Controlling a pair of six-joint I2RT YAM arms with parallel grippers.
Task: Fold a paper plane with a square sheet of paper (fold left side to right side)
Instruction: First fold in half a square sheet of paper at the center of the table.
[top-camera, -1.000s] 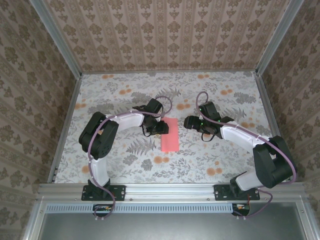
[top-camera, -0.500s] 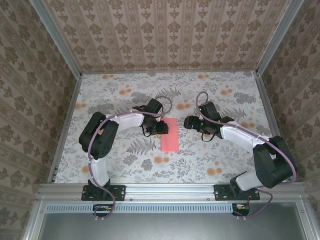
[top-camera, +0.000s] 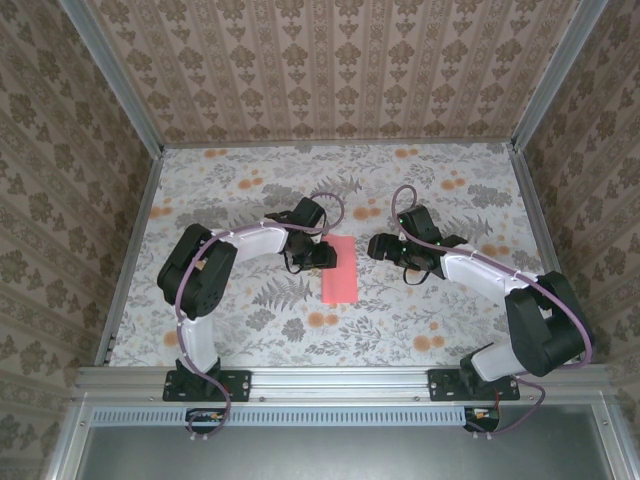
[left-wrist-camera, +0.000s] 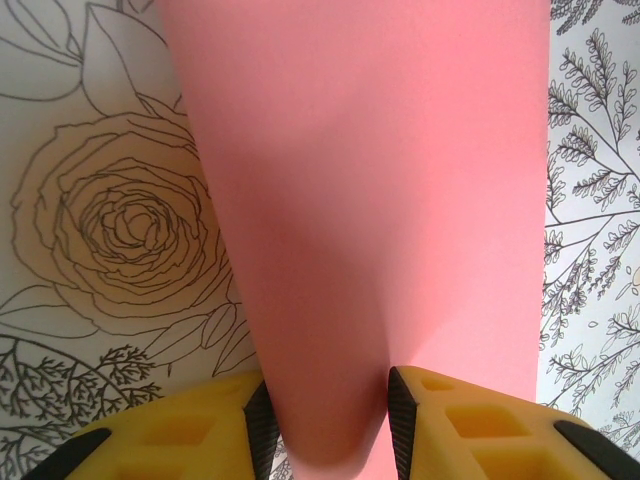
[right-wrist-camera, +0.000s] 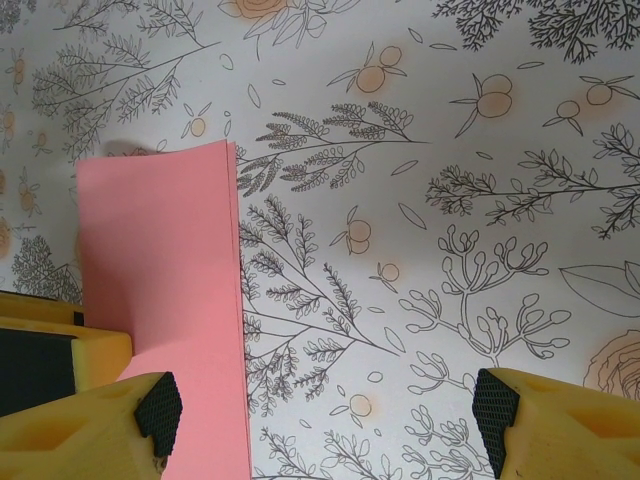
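Where the left gripper (top-camera: 322, 256) meets the square sheet of paper (top-camera: 340, 272), its jaws are drawn in on the sheet. In the left wrist view the salmon-pink surface (left-wrist-camera: 370, 180) narrows into the gap between the yellow fingers and fills it from one black pad (left-wrist-camera: 263, 425) to the other. It bows a little there, so this gripper is pinching the paper. From above, the grip sits at the left edge of the sheet, near the middle of its length, with the left arm reaching in from the left.

The sheet itself lies near the middle of the flowered tablecloth (top-camera: 250, 190), between the two grippers. It shows as a narrow upright rectangle rather than a square. In the right wrist view its right edge (right-wrist-camera: 236, 300) shows two thin layers lying one on the other, so it is folded in half.

The right gripper (top-camera: 378, 246) hangs just to the right of the paper, apart from it, and points toward it. Its wrist camera shows the jaws spread wide, with one dark fingertip (right-wrist-camera: 160, 408) over the near part of the pink sheet and the other well off to the side over the leaf print. Nothing is clamped between them. Whether that fingertip touches the paper cannot be told.
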